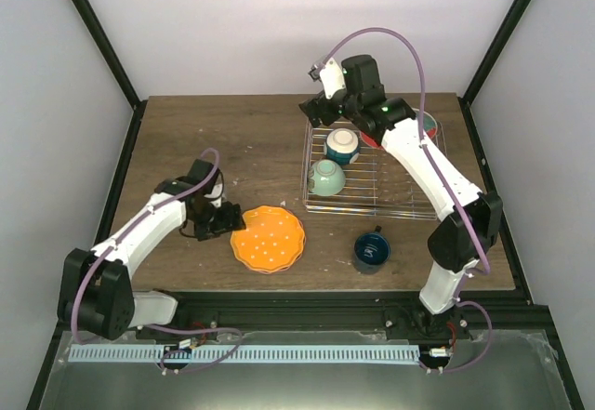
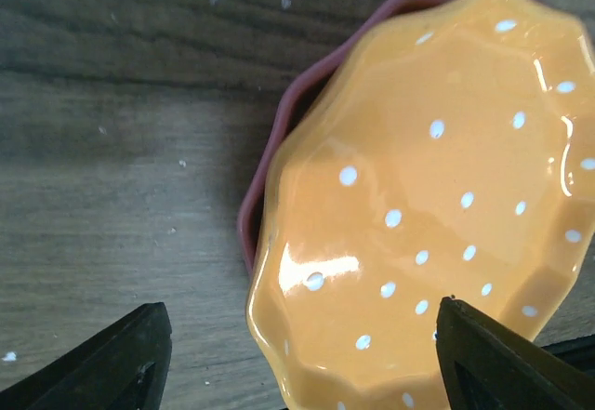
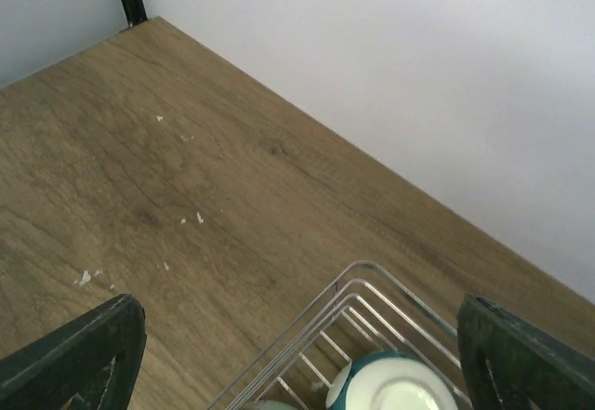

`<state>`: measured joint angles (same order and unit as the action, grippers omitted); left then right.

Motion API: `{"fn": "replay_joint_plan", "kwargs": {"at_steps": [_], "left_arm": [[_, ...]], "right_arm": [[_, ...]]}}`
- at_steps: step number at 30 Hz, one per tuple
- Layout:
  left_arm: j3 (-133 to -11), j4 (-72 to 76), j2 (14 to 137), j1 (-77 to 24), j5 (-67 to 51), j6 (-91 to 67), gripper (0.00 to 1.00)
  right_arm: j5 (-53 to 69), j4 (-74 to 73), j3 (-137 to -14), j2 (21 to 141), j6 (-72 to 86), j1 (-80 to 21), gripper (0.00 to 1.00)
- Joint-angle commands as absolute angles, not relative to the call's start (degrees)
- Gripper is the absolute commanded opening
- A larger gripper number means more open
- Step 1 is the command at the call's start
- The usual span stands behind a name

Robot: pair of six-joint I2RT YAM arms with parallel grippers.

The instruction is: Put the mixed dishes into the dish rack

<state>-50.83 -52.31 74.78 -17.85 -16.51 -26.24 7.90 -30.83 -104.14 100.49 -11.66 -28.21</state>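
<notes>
The orange dotted plate (image 1: 268,239) (image 2: 437,196) lies on the table, stacked on a pink plate whose rim (image 2: 268,154) shows beneath it. My left gripper (image 1: 223,218) (image 2: 302,359) is open at the plate's left edge, one finger over the plate and one over the wood. In the dish rack (image 1: 390,207) (image 3: 367,291) sit an upside-down blue-outside bowl (image 1: 342,146) (image 3: 395,387) and a pale green bowl (image 1: 327,178). A red-and-teal plate (image 1: 429,127) stands at the rack's back, mostly hidden by the right arm. My right gripper (image 1: 312,103) (image 3: 302,363) hangs open above the rack's far left corner, holding nothing.
A dark blue mug (image 1: 371,250) stands on the table in front of the rack, right of the orange plate. Black frame posts rise at the table's back corners. White walls close in the back and sides.
</notes>
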Motion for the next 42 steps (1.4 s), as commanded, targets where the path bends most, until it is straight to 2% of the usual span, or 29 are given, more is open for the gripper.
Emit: {"fn": "replay_joint_plan", "kwargs": {"at_steps": [1, 12, 16, 18, 22, 30, 42], "left_arm": [[-49.3, -53.2, 74.8, -20.5, -14.4, -27.7, 0.78], [-45.3, -47.7, 77.6, -23.2, -11.4, -29.3, 0.66], [-44.8, -46.1, 78.7, -23.2, -10.6, -29.3, 0.57], [-44.3, -44.5, 78.7, -23.2, -10.3, -29.6, 0.51], [-43.5, -42.5, 80.0, -23.2, -12.1, -29.8, 0.31], [-44.5, -43.4, 79.9, -23.2, -12.2, -28.2, 0.02], [-48.0, -51.0, 71.1, -19.6, -15.1, -26.6, 0.0]], "right_arm": [[5.7, -36.1, -106.6, 100.0, -9.3, -28.4, 0.92], [5.3, -35.3, -101.6, 96.4, -10.0, -28.6, 0.91], [5.7, -35.1, -101.1, 96.3, -10.1, -28.6, 0.91], [5.8, -35.1, -101.2, 96.4, -10.0, -28.6, 0.91], [5.5, -35.1, -101.0, 96.3, -10.4, -28.6, 0.91], [5.1, -35.0, -101.0, 96.9, -10.8, -28.5, 0.91], [8.5, -35.6, -100.1, 98.2, -9.5, -28.6, 0.91]]}}
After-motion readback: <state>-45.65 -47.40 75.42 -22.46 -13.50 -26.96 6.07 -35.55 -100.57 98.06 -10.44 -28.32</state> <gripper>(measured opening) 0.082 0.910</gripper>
